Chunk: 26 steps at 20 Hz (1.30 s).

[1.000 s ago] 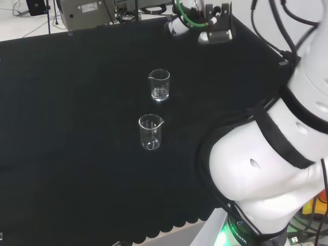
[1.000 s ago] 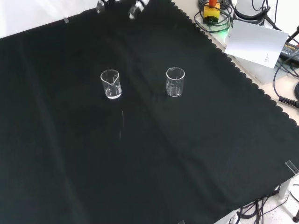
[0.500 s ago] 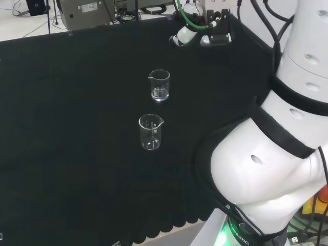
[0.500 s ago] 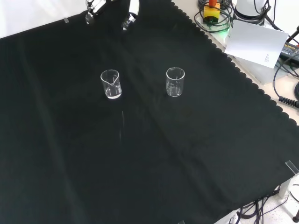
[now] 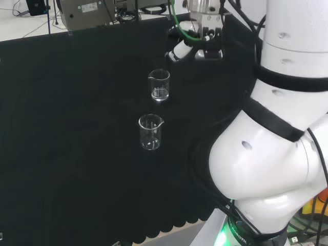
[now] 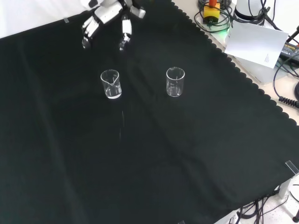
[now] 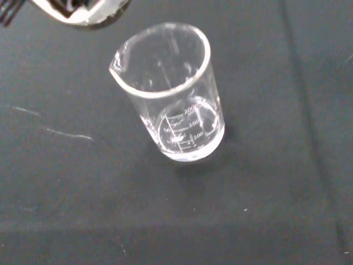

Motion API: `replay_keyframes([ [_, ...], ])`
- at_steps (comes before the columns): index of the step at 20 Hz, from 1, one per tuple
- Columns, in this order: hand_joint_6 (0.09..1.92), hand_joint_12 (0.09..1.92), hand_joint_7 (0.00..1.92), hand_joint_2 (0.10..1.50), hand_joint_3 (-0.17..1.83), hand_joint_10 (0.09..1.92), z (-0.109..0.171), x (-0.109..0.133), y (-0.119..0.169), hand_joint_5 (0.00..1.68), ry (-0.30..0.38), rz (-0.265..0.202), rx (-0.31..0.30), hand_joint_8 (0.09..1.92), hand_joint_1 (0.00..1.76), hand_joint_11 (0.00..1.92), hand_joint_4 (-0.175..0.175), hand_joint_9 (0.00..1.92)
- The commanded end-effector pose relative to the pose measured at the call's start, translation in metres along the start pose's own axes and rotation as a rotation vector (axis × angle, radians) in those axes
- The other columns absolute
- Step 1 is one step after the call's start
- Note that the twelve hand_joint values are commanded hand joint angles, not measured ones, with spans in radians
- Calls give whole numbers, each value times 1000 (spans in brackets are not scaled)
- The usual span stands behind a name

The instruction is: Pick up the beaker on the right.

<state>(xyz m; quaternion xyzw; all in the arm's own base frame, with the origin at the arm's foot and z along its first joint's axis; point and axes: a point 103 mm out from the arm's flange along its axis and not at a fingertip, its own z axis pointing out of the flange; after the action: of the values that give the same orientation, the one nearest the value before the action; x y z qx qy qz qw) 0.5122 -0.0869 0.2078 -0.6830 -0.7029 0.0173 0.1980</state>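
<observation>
Two clear beakers, one with a little clear liquid in it, stand upright on the black cloth. In the front view one beaker (image 6: 111, 84) is on the left and the other beaker (image 6: 175, 82) on the right. The head view shows them as a farther beaker (image 5: 159, 85) and a nearer beaker (image 5: 150, 132). My hand (image 6: 110, 12) hovers open beyond the left beaker in the front view, fingers (image 6: 88, 31) spread and pointing down, holding nothing. From the head view the hand (image 5: 202, 36) is right of the farther beaker. The wrist view has one spouted beaker (image 7: 172, 94) below the hand (image 7: 83, 11).
The arm's white links (image 5: 277, 128) take up the right of the head view. A white sheet (image 6: 254, 41) and cables lie past the cloth's scalloped edge (image 6: 243, 77) in the front view. A grey device (image 5: 87, 13) stands behind the cloth.
The hand has come down into the front view from the top edge, closer to the left beaker. In the head view it moved left toward the farther beaker. Both beakers stayed put.
</observation>
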Motion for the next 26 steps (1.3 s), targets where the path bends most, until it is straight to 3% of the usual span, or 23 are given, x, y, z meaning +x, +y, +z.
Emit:
replay_keyframes([
  [1,87,1390,171,575,651,689,32,-12,22,342,176,-86,-16,663,850,61,-43,321],
  [8,87,1385,167,531,682,658,58,-18,30,327,232,-144,37,657,864,74,-47,348],
  [19,87,1385,149,499,688,651,93,-27,45,301,364,-228,26,656,943,35,-46,342],
  [26,87,1381,140,491,706,636,114,-26,58,303,412,-272,28,657,954,1,-39,316],
])
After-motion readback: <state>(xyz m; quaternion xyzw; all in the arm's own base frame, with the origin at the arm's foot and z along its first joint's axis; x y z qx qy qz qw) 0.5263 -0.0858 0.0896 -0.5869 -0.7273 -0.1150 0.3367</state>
